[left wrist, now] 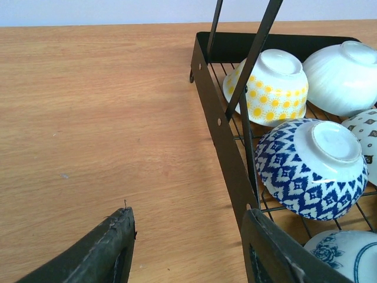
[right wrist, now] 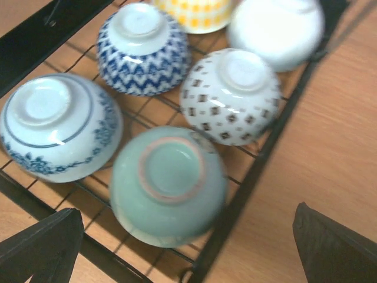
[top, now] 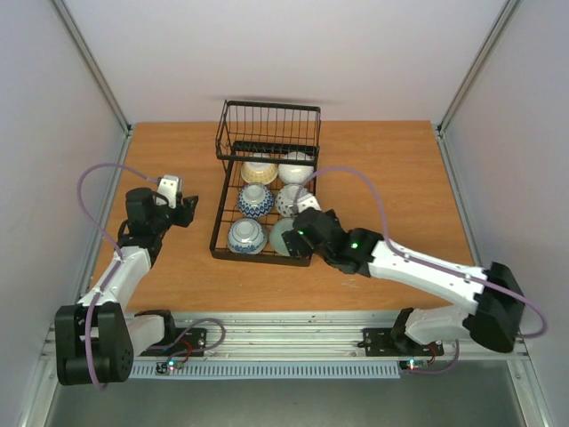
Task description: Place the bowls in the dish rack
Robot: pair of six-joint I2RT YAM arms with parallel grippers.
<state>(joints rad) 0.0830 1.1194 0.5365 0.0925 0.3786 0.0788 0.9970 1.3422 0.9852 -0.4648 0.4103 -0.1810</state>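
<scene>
The black wire dish rack stands mid-table and holds six upturned bowls in two columns. These are a yellow-patterned bowl, a plain white bowl, a blue zigzag bowl, a white bowl with small dark squares, a blue-and-white floral bowl and a pale green bowl. My right gripper is open and hovers over the pale green bowl at the rack's near right corner, holding nothing. My left gripper is open and empty over the table, just left of the rack's rim.
The rack's taller basket section is at the far end. The wooden table is bounded by white walls and metal posts. The right arm lies across the table's right front.
</scene>
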